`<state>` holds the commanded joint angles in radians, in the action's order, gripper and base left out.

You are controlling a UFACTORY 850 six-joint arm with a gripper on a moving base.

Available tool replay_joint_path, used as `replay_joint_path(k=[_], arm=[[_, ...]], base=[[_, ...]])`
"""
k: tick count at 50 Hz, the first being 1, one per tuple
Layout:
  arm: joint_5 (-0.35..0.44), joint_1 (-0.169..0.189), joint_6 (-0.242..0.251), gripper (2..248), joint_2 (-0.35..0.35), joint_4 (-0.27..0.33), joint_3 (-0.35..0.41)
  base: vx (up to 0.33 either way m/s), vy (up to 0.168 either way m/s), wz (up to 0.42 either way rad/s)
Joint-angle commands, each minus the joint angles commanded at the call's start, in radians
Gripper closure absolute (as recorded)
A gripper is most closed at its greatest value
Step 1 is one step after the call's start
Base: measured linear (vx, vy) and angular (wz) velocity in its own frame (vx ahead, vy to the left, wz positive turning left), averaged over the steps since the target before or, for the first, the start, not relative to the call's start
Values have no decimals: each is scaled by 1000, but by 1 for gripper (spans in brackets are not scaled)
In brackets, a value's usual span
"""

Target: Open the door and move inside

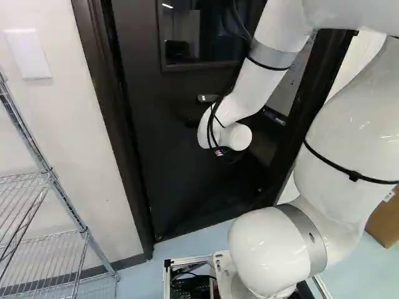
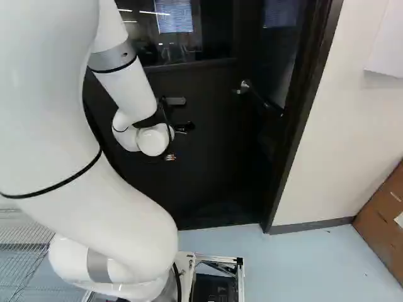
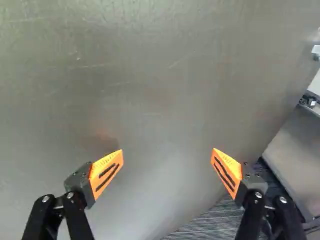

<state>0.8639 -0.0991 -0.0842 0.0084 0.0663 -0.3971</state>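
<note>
– Where is the door, seen from the gripper?
– The door (image 2: 214, 163) is straight ahead of the gripper (image 3: 167, 154). Its broad face fills most of the wrist view, and its long axis goes upright.

– And the handle?
– In the right base view, the handle (image 2: 244, 87) is to the right of the gripper and somewhat higher, near the side of the door frame (image 2: 297, 135).

– Does the gripper have hold of something?
– No, its two fingers are spread wide, and there is nothing gripped between them. Whether the tips touch the door, I cannot tell.

– Is the door closed?
– I think it is a little open. In the wrist view, a striped floor (image 3: 212, 222) is visible past its edge, on the side of the handle.

– So which direction is important for the coming move?
– Forward, in my opinion: to push the face of the door away from the base. A push near the handle side should turn it more easily. The base would follow only when the opening is wide enough.
</note>
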Motion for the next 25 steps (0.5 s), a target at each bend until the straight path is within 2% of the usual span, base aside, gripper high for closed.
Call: replay_joint_path(k=[6,17,25], arm=[[0,0,0,3,0,0,0],[0,0,0,3,0,0,0],[0,0,0,3,0,0,0]], base=[[16,-123,-53],[37,-173,-26],[28,-35,-1]])
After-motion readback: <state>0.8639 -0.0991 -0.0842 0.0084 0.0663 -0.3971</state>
